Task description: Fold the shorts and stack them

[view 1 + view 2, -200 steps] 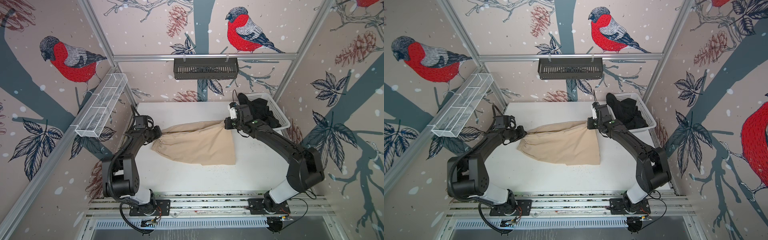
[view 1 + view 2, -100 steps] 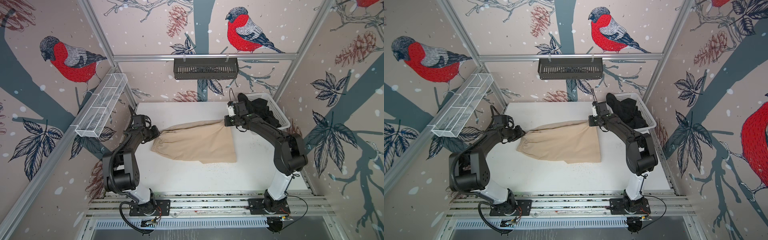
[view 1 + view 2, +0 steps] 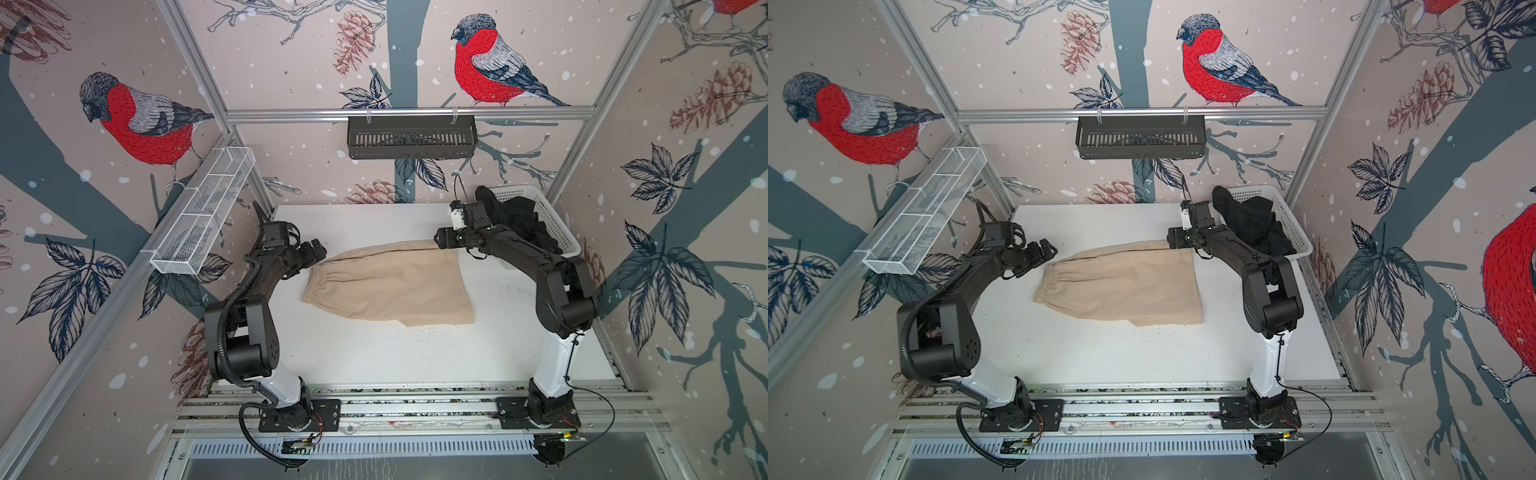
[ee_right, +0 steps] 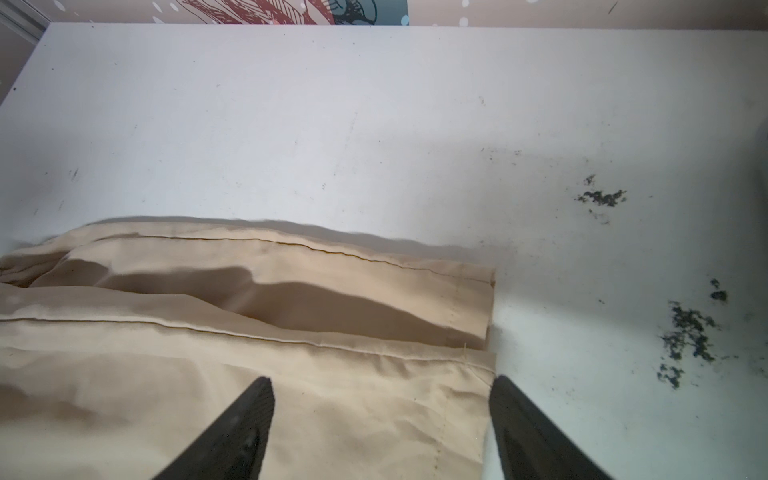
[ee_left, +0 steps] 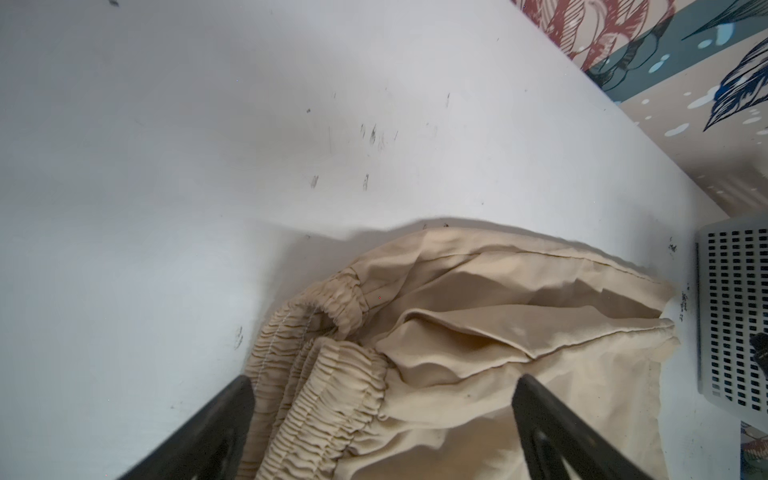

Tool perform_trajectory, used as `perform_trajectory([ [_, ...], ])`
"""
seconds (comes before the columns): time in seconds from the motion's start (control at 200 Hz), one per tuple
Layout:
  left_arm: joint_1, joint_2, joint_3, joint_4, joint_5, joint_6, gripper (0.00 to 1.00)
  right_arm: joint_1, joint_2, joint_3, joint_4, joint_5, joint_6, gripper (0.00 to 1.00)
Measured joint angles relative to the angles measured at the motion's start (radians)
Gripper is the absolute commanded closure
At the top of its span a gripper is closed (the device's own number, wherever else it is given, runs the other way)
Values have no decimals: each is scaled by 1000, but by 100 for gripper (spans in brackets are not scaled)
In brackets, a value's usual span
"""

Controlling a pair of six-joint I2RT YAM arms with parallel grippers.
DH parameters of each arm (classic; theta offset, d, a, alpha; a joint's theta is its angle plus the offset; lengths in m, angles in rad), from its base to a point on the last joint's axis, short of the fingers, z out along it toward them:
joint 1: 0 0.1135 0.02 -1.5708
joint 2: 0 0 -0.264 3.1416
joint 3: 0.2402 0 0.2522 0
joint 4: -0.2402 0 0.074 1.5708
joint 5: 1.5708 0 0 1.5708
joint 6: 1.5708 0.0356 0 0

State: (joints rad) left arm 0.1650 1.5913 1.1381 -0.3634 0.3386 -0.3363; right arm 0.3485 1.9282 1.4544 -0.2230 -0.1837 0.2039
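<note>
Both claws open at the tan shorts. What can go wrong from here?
Waistband is bunched at the left claw; the next fold may crease the tan shorts. Right claw straddles the hem; pulling away could snag it. Black shorts drape over the basket rim beside the right arm, which could drag them.

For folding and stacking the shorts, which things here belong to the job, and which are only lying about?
Job:
beige shorts, lying on the table
black shorts, heaped in the white basket

Lying about:
the white basket itself
black wall tray
wire rack
dark crumbs on the table
</note>
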Motion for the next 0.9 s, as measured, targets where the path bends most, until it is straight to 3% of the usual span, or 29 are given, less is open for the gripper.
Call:
perform_trajectory([
  [0.095,-21,-70,-1,-20,-8,-1,3,5,-71,-57,8,-3,1,26],
  [0.185,-97,-134,-28,-6,19,1,4,32,-127,-131,45,-23,3,35],
  [0.44,-263,-106,-171,92,135,-6,3,116,-163,-346,125,-74,62,37],
  [0.745,-257,56,-102,244,40,50,3,181,-233,-529,190,-64,164,38],
  [0.9,-230,135,-91,288,24,72,3,219,-309,-600,183,-6,189,38],
])
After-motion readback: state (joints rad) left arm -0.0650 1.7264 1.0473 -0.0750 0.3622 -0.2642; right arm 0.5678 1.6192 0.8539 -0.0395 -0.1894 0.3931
